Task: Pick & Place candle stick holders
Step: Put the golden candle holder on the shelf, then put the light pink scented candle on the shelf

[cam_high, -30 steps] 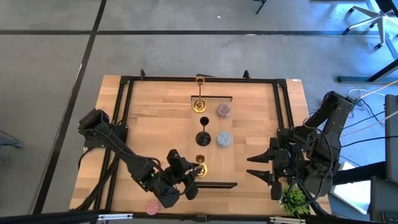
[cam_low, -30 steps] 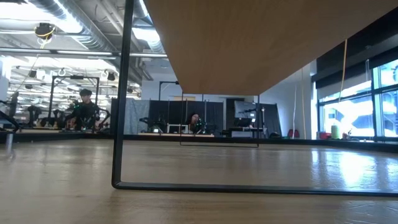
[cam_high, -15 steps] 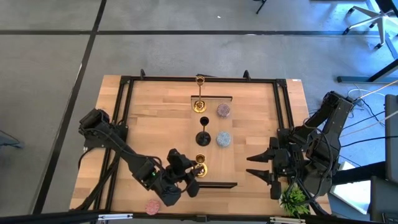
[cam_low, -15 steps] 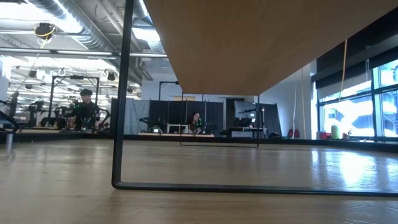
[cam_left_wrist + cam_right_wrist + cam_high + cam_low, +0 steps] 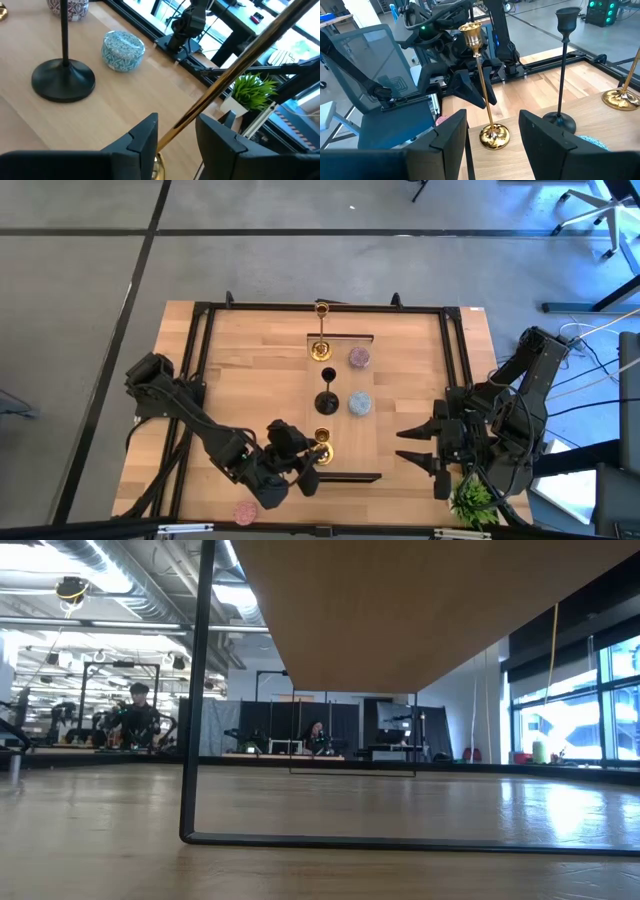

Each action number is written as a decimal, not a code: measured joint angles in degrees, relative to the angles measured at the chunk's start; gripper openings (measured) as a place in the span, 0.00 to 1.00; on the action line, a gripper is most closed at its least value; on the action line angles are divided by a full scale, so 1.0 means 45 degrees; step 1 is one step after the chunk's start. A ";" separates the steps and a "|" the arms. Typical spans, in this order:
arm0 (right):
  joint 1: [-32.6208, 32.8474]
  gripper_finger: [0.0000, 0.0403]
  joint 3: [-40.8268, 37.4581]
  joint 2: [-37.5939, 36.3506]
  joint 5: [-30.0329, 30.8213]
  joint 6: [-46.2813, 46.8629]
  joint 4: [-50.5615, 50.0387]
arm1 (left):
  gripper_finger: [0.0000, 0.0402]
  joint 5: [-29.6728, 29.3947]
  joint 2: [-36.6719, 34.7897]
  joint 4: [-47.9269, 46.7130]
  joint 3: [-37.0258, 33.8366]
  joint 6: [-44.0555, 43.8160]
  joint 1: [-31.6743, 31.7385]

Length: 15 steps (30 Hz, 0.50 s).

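A shiny gold holder [image 5: 322, 448] stands upright on its round base near the table's near edge. My left gripper [image 5: 177, 135] is open, one finger on either side of the holder's thin stem [image 5: 225, 75]. Whether a finger touches the stem, I cannot tell. Farther back stand a black stemmed holder [image 5: 327, 402] and a second gold holder [image 5: 322, 350]. A light-blue low holder [image 5: 359, 404] and a mauve one [image 5: 359, 358] sit to their right, and a pink one [image 5: 245, 513] lies at the near left. My right gripper [image 5: 420, 448] waits open at the right.
A small green plant [image 5: 470, 502] sits at the near right corner, under the right arm. Two thin black bars [image 5: 345, 477] [image 5: 340, 337] lie across the table near the gold holders. A black frame [image 5: 200, 380] borders the wooden top.
My left gripper has rolled a little about its own pointing line while staying at the near gold holder. The holder stays upright where it was, and the right arm has kept still.
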 joint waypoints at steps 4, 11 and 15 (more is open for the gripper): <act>-0.0081 0.46 0.0000 0.0000 -0.0012 0.0018 -0.0022 | 0.32 0.0322 -0.0166 -0.0219 0.0000 -0.0282 -0.0041; -0.0166 0.46 -0.0009 0.0000 -0.0063 0.0200 -0.0157 | 0.32 0.1105 -0.0423 -0.0395 0.0010 -0.0437 -0.0221; -0.0235 0.46 -0.0005 0.0000 -0.0099 0.0339 -0.0192 | 0.32 0.1342 -0.0469 -0.0688 0.0010 -0.0820 -0.0464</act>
